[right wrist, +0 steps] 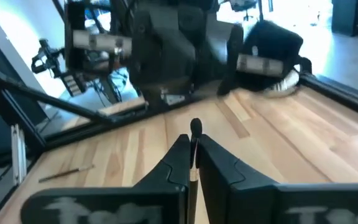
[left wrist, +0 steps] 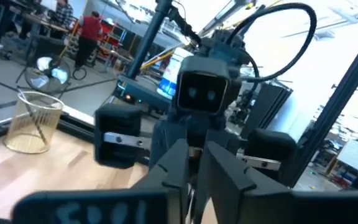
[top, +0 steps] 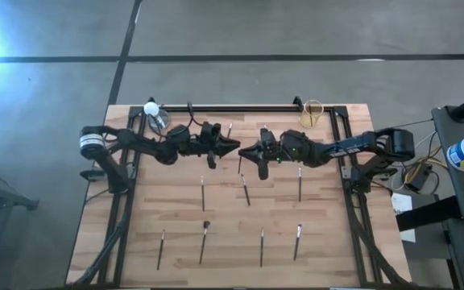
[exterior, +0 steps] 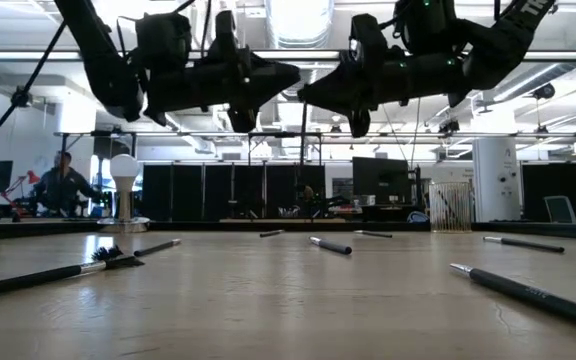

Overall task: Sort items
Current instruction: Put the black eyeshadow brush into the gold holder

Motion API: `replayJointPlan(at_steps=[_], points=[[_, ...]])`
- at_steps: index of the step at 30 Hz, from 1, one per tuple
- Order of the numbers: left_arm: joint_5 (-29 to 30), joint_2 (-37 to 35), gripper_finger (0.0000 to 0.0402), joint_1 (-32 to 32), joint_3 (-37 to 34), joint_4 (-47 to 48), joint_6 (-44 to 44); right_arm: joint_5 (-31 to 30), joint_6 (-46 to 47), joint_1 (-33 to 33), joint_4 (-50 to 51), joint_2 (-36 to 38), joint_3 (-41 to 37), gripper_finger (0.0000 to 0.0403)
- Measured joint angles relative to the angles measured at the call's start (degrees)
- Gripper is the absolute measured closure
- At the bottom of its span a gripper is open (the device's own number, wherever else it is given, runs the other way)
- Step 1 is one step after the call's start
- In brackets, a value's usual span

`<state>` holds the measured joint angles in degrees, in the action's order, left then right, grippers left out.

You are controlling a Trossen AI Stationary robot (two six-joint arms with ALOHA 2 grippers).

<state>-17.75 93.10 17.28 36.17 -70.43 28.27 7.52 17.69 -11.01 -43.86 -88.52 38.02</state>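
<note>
Both grippers meet nose to nose above the table's far middle. The right gripper [right wrist: 191,163] pinches a stick [right wrist: 195,140]; the left gripper [left wrist: 194,165] is narrow, its contents hidden. Other sticks [top: 202,194] lie scattered nearer.

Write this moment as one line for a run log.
right tool: raised mid-table, shut on stick | left tool: raised opposite | other sticks: lying on table

Open lab hall: workbenches, monitors [exterior: 373,180], ceiling strip lights, wooden table [top: 176,225] on concrete.
</note>
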Motion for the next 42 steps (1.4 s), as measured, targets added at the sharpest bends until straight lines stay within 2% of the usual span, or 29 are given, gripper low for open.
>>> replayJointPlan(at_steps=[4, 7, 11, 15, 18, 25, 30, 35, 42], points=[[0.0, -2.0, 0.0328, 0.4, -2.4, 0.9, -1.8, -3.1, -2.5, -0.3, 5.1, 4.6, -1.0, 0.0389], [0.0, -2.8, 0.0320, 0.5, -4.7, 0.9, -2.7, -6.6, -5.1, -1.2, 12.8, 10.4, -1.6, 0.0389], [-0.1, -3.3, 0.0319, 0.5, -7.5, 0.2, -3.4, -14.4, -9.6, -3.6, 26.3, 20.3, -1.8, 0.0389], [-0.1, -3.3, 0.0319, 0.5, -9.4, -0.1, -4.7, -24.8, -13.3, -8.9, 38.9, 28.8, -1.8, 0.0390], [-0.1, -3.3, 0.0319, 0.5, -10.0, -0.3, -4.7, -29.0, -15.7, -15.4, 43.2, 32.6, -2.1, 0.0390], [0.1, -3.3, 0.0319, 0.5, -10.2, -0.3, -4.8, -26.2, -20.4, -34.9, 38.6, 32.0, -3.5, 0.0390], [0.1, -3.3, 0.0319, 0.5, -10.3, -0.3, -4.8, -20.8, -21.8, -43.7, 32.6, 27.0, -4.2, 0.0390], [0.1, -3.3, 0.0319, 0.5, -10.3, 0.0, -4.8, -17.5, -20.4, -48.0, 30.0, 20.9, -4.4, 0.0390], [0.1, -3.3, 0.0319, 0.5, -10.3, 0.9, -4.5, -16.4, -16.8, -48.4, 29.9, 14.7, -4.7, 0.0390]])
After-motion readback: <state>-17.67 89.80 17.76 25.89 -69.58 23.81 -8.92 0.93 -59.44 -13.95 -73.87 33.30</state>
